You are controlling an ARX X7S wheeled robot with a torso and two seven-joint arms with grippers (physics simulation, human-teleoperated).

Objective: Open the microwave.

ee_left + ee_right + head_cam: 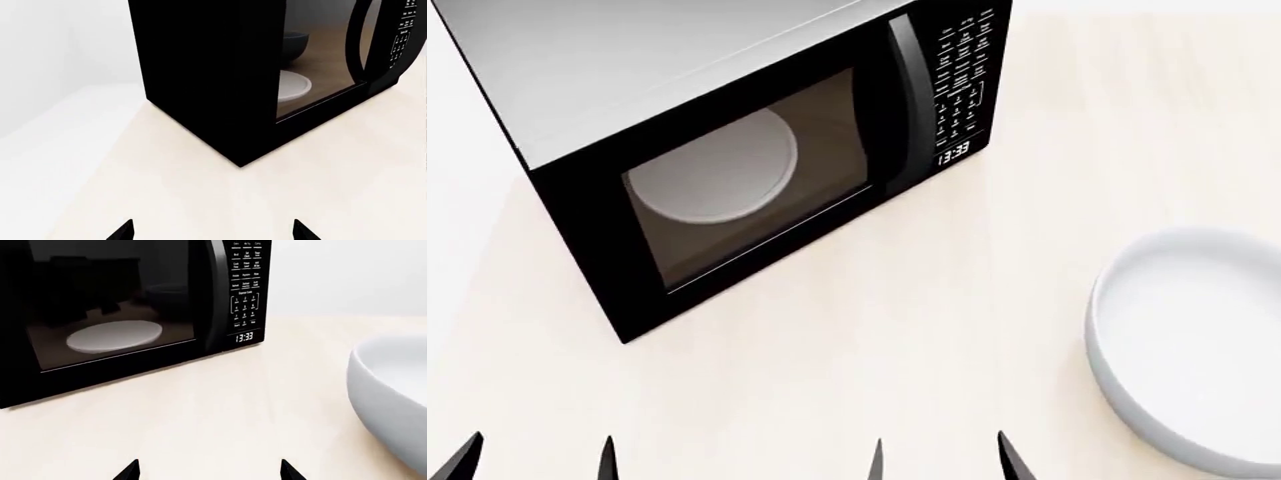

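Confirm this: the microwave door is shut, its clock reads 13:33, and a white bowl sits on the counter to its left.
One error: the white bowl sits to the right of the microwave, on the keypad side, as the head view shows. The door is shut and the clock reads 13:33.

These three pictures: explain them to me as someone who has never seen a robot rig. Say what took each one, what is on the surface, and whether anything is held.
All three are simulator renders of one moment, from a two-armed robot on wheels. One camera sits on its head and looks down over a pale table. The other two sit near each hand, so they see the scene from low down.

On the table stands a black microwave with its door shut, a vertical handle beside the keypad, and a white turntable visible through the glass. The clock reads 13:33. To its right lies a pale bowl.

The dark points at the bottom of each picture are fingertips: the left hand and the right hand. Both are open, hold nothing, and are short of the microwave.
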